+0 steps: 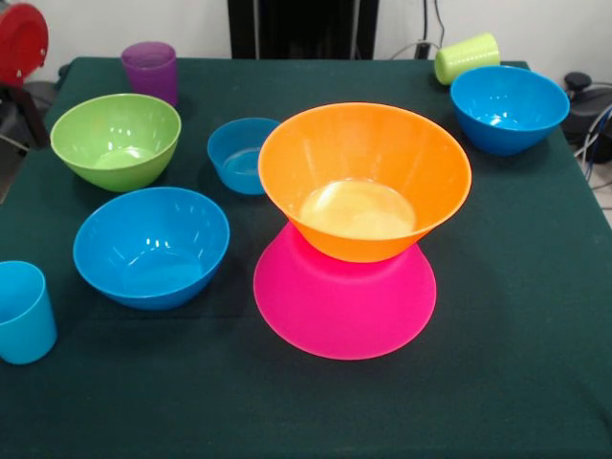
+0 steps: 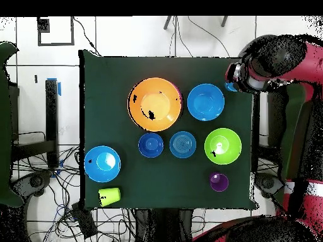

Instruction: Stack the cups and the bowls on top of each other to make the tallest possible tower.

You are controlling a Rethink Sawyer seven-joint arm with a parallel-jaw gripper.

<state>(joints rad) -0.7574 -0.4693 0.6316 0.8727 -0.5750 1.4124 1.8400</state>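
Observation:
The tower is a big orange bowl (image 1: 364, 177) (image 2: 154, 104) standing upright on an upturned pink bowl (image 1: 342, 304). A green bowl (image 1: 116, 140) (image 2: 223, 145) and two medium blue bowls (image 1: 151, 245) (image 1: 509, 107) stand apart on the cloth. The small light-blue bowl (image 1: 239, 155) (image 2: 182, 144) sits beside the small dark-blue bowl (image 2: 151, 145), which the orange bowl hides in the front view. The purple cup (image 1: 150, 70) and light-blue cup (image 1: 23, 312) stand upright. The yellow-green cup (image 1: 467, 56) lies on its side. My gripper (image 2: 237, 74) hangs high over the table's edge near the light-blue cup (image 2: 231, 86).
The dark green table (image 1: 516, 363) ends close to the light-blue cup and the yellow-green cup. The red arm (image 2: 284, 63) runs along the right side in the overhead view. Cables lie on the floor beyond the table's edges.

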